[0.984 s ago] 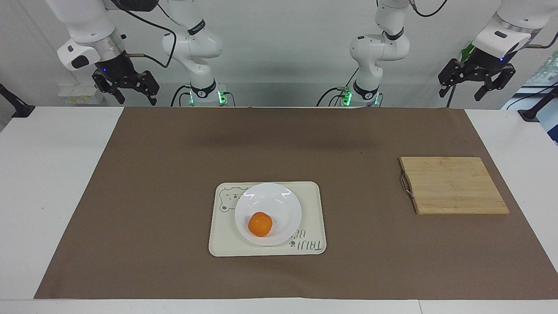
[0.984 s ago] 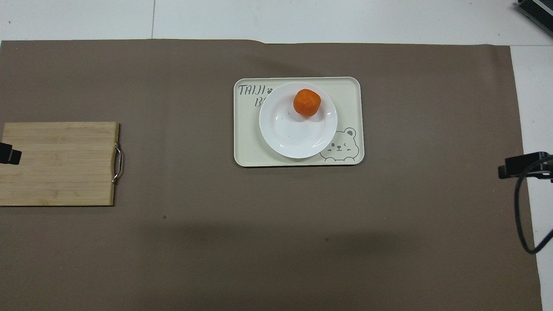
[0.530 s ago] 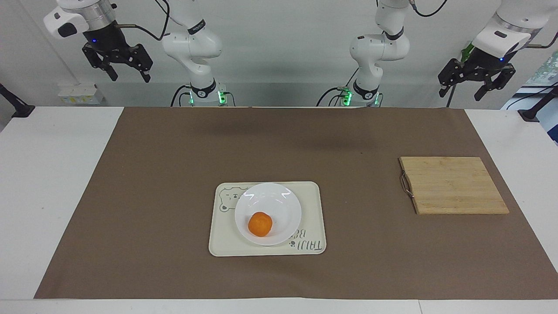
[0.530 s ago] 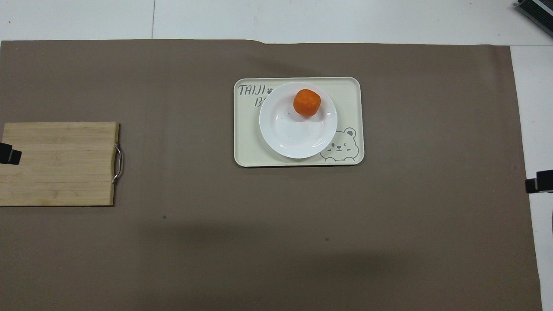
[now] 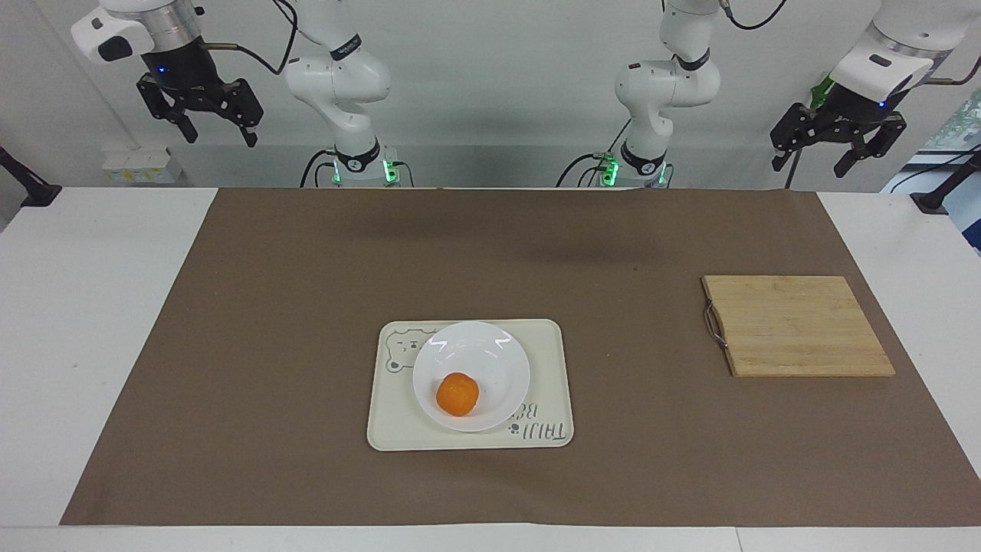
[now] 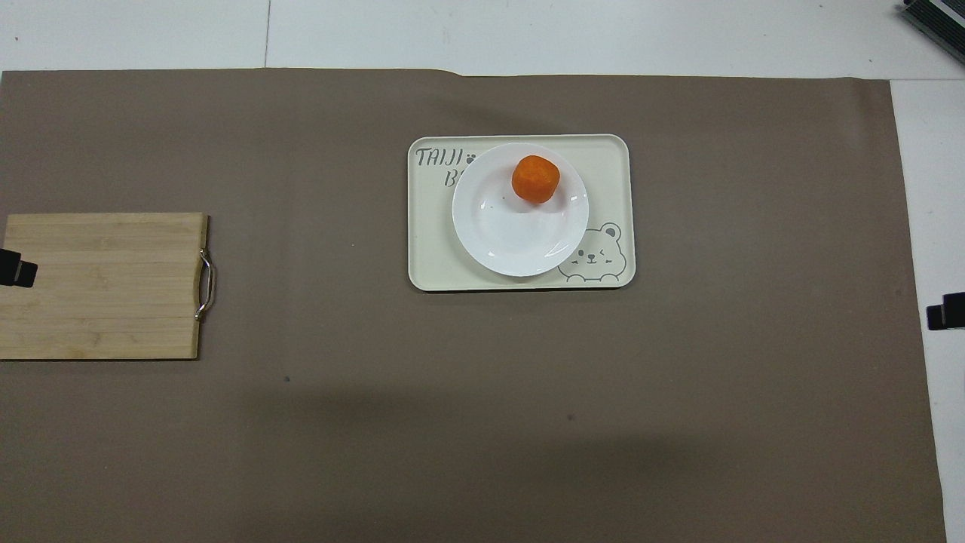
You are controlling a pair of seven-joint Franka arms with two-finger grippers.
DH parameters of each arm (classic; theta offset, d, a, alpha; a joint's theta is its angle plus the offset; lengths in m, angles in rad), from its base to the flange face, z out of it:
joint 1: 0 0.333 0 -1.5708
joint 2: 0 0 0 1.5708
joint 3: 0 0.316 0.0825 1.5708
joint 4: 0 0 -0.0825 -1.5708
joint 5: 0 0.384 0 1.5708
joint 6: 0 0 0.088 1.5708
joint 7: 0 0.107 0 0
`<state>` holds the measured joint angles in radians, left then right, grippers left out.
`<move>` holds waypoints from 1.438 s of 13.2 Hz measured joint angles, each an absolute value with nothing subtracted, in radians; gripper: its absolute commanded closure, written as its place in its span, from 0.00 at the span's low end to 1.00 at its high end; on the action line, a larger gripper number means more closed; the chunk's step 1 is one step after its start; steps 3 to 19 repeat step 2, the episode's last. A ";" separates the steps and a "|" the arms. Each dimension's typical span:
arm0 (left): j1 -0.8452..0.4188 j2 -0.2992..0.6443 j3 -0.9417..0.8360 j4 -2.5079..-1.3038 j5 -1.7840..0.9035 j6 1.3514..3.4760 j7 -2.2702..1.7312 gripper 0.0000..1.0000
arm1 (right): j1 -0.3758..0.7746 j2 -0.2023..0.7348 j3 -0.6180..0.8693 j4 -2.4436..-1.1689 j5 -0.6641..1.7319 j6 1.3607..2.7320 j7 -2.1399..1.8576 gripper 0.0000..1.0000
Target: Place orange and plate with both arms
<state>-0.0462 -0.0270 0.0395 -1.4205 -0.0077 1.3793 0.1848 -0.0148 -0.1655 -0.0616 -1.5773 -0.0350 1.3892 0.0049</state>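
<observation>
The orange rests on the white plate, on the part of it farther from the robots. The plate lies on a cream tray with a bear drawing, mid-table. My right gripper hangs high at the right arm's end, open and holding nothing; only its tip shows in the overhead view. My left gripper waits raised at the left arm's end, open and holding nothing, its tip just inside the overhead view.
A bamboo cutting board with a metal handle lies toward the left arm's end. A brown mat covers most of the white table.
My right gripper has risen and drawn back toward its own end of the table. The left arm, orange, plate and tray have not moved.
</observation>
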 measured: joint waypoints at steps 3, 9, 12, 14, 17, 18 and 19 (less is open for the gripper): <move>-0.046 -0.027 0.040 -1.420 -0.008 1.379 0.185 0.00 | -0.015 -0.165 -0.066 -1.578 -0.035 1.390 0.005 0.00; -0.046 -0.027 0.040 -1.420 -0.008 1.379 0.185 0.00 | -0.015 -0.165 -0.066 -1.578 -0.035 1.390 0.005 0.00; -0.046 -0.027 0.040 -1.420 -0.008 1.379 0.185 0.00 | -0.015 -0.165 -0.066 -1.578 -0.035 1.390 0.005 0.00; -0.046 -0.027 0.040 -1.420 -0.008 1.379 0.185 0.00 | -0.015 -0.165 -0.066 -1.578 -0.035 1.390 0.005 0.00; -0.046 -0.027 0.040 -1.420 -0.008 1.379 0.185 0.00 | -0.015 -0.165 -0.066 -1.578 -0.035 1.390 0.005 0.00; -0.046 -0.027 0.040 -1.420 -0.008 1.379 0.185 0.00 | -0.015 -0.165 -0.066 -1.578 -0.035 1.390 0.005 0.00; -0.046 -0.027 0.040 -1.420 -0.008 1.379 0.185 0.00 | -0.015 -0.165 -0.066 -1.578 -0.035 1.390 0.005 0.00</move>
